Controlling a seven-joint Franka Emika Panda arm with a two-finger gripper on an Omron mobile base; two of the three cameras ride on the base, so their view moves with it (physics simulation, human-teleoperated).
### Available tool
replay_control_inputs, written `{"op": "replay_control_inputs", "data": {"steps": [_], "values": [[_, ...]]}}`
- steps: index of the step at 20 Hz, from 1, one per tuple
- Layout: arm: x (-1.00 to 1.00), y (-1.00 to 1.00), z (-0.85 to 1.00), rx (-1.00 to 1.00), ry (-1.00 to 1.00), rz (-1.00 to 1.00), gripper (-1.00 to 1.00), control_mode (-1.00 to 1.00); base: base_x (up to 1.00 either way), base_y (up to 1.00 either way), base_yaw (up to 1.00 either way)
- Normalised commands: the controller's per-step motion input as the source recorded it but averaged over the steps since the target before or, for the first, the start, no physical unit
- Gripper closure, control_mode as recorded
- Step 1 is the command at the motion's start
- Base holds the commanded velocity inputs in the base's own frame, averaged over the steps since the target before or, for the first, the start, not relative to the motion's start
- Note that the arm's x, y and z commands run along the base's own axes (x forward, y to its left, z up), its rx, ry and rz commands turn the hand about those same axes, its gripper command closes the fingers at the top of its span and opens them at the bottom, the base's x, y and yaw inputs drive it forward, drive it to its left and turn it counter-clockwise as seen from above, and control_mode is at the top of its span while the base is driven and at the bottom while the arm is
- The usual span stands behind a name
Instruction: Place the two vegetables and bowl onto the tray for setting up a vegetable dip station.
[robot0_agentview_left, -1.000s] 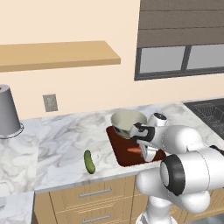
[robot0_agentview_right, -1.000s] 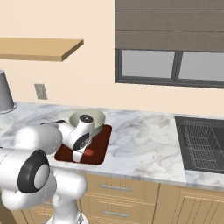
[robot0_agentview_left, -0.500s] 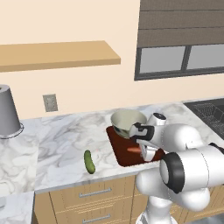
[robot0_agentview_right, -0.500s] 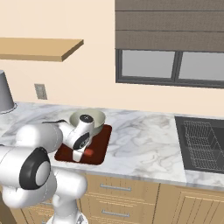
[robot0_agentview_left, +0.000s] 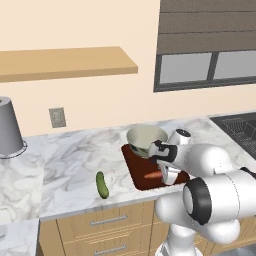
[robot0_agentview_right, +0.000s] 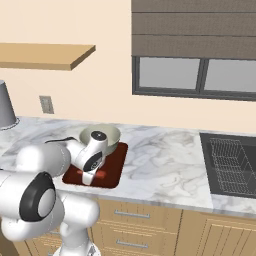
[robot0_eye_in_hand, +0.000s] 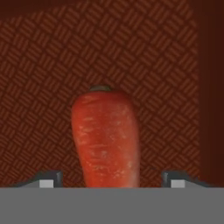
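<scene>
Marble counter: carrot lies on tray between gripper's released jaws

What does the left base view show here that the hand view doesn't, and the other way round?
Left base view alone: the cucumber lying on the counter left of the tray, the bowl at the tray's back, and a grey cylinder. Hand view alone: the tray's woven texture and the gripper fingertips standing apart, clear of the carrot. Both: carrot on the tray.
</scene>
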Motion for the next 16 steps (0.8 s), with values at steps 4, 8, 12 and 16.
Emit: {"op": "replay_control_inputs", "data": {"steps": [4,8,12,16], "values": [[-0.12,0.0,0.0,0.01,0.0,-0.02,-1.0,-1.0,0.0,0.0,0.0],[-0.11,0.0,0.03,0.02,0.0,-0.02,-1.0,-1.0,0.0,0.0,0.0],[-0.13,0.0,0.08,0.01,0.0,-0.04,-1.0,-1.0,0.0,0.0,0.0],[-0.17,0.0,0.12,0.0,0.0,-0.05,-1.0,-1.0,0.0,0.0,0.0]]}}
